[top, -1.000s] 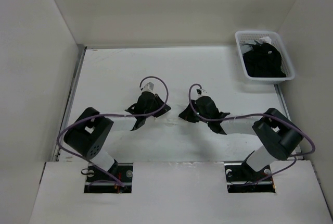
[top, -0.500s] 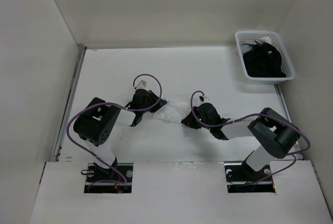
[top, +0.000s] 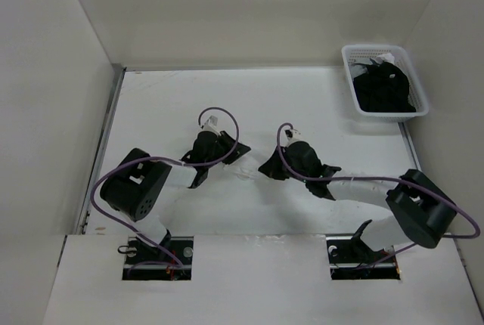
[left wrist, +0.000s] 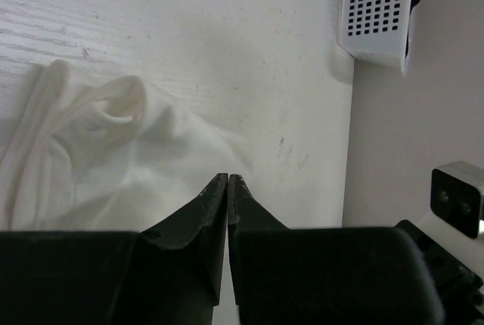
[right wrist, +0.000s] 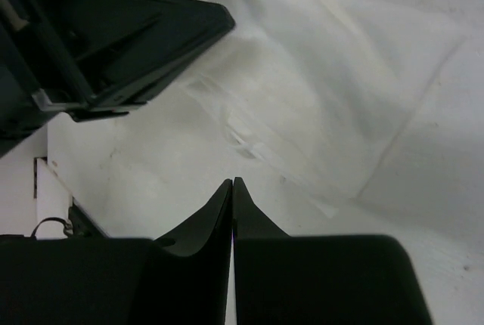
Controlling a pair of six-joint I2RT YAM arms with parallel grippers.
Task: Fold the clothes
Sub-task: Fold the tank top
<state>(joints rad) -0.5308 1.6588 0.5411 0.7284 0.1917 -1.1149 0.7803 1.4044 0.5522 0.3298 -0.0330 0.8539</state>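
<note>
top external view: a white plastic mesh basket (top: 349, 60) sits at the far right corner of the table (top: 162, 106), well apart from both arms. it holds a heap of black garments (top: 386, 91), which fill most of it, and a scrap of something white (top: 384, 58) shows at its far end. the left wrist view catches the same basket from the side, its wall a grid of small square holes, with a dark edge poking past its rim.

the clothes (top: 246, 162), one thin white garment, lie crumpled on the table near its middle, between the two grippers and hard to pick out against the white top. in the left wrist view the garment is bunched in soft folds, with a rolled edge running down its left side. in the right wrist view it lies flatter, with creased layers and a straight edge.

the left gripper (left wrist: 228, 177) has its fingers together with only a hairline between them, tips over the garment's near edge and nothing seen between them. the right gripper (right wrist: 232, 181) has its fingers pressed together too, tips over bare table just beside the cloth's edge. the left gripper's black body fills the upper left of the right wrist view.
</note>
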